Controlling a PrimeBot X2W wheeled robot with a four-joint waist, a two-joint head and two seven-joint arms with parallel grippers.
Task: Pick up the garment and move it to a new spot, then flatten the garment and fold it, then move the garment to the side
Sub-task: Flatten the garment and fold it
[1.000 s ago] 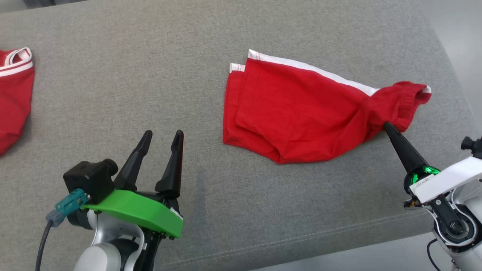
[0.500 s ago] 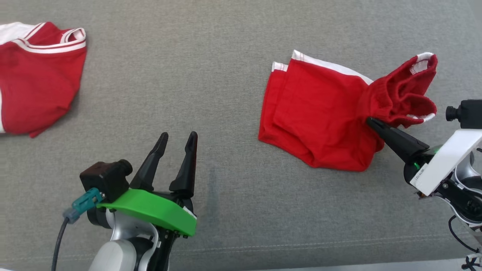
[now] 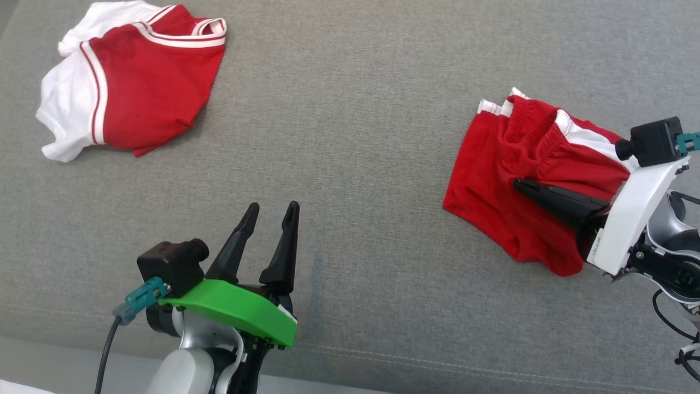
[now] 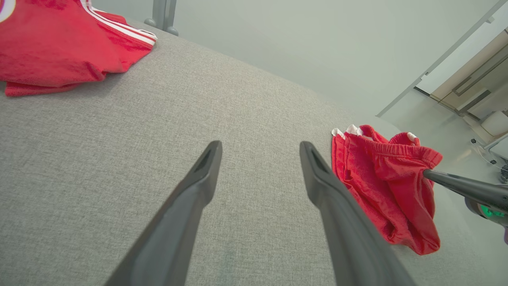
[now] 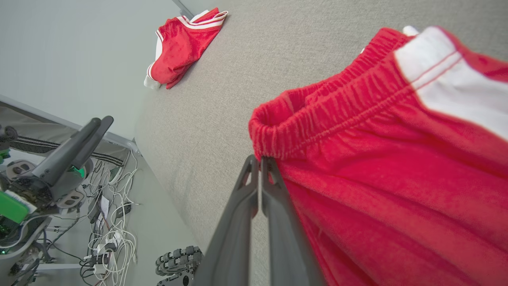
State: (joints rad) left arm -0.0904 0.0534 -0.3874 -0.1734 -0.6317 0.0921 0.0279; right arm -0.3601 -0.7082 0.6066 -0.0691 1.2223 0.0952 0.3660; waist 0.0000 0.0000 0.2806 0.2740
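Observation:
The garment (image 3: pixel 489 180) is a pair of red shorts with white side stripes, lying bunched at the right of the grey padded surface (image 3: pixel 350 137). My right gripper (image 3: pixel 517 185) is shut on its elastic waistband, which is lifted and drawn back over the legs. In the right wrist view the fingers (image 5: pixel 254 186) pinch the waistband edge of the shorts (image 5: pixel 377 178). Near the front edge my left gripper (image 3: pixel 272 206) stands open with nothing between its fingers, well left of the shorts (image 4: pixel 381 186). It hovers low over bare fabric in the left wrist view (image 4: pixel 260 145).
A second red and white garment (image 3: pixel 147 82) lies crumpled at the far left back corner. The surface's front seam (image 3: pixel 437 364) runs along the bottom. Beyond the edge, cables and equipment (image 5: pixel 107 238) sit on the floor.
The head camera has swung, shifting the whole picture. My right gripper has lifted the waistband and carried it left over the shorts' legs, doubling the cloth. The left gripper stays open.

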